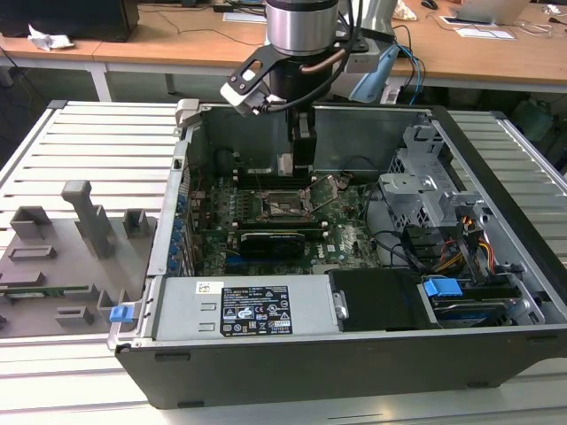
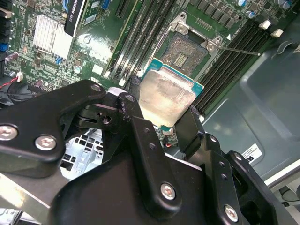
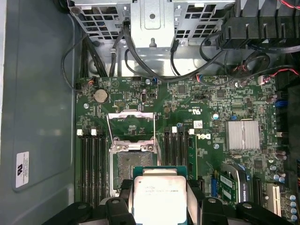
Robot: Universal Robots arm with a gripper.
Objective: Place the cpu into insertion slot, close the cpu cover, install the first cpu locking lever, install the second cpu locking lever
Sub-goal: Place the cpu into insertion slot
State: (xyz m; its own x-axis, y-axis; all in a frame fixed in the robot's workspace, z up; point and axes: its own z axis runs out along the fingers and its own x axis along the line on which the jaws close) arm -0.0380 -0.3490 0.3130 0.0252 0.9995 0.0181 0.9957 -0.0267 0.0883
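Note:
My gripper [image 2: 161, 107] is shut on the cpu [image 2: 166, 93], a flat silvery square on a green edge, held by two opposite sides between black fingers [image 2: 133, 91]. In the first wrist view the cpu [image 3: 159, 197] hangs over the near edge of the bare insertion slot [image 3: 129, 164], a little above the board. The cpu cover [image 3: 131, 125] is swung open beyond the slot. A thin locking lever [image 2: 239, 49] sticks out to the side of the slot [image 2: 185, 54]. In the exterior view the gripper [image 1: 297, 166] reaches down into the case above the slot [image 1: 285, 205].
An open computer case [image 1: 496, 168] lies on a slatted table. A black graphics card [image 1: 270, 241] sits near the slot, memory slots [image 3: 91, 164] flank it, and a drive cage [image 1: 425, 190] with cables stands at the exterior view's right. A grey fixture tray [image 1: 62, 257] lies at the exterior view's left.

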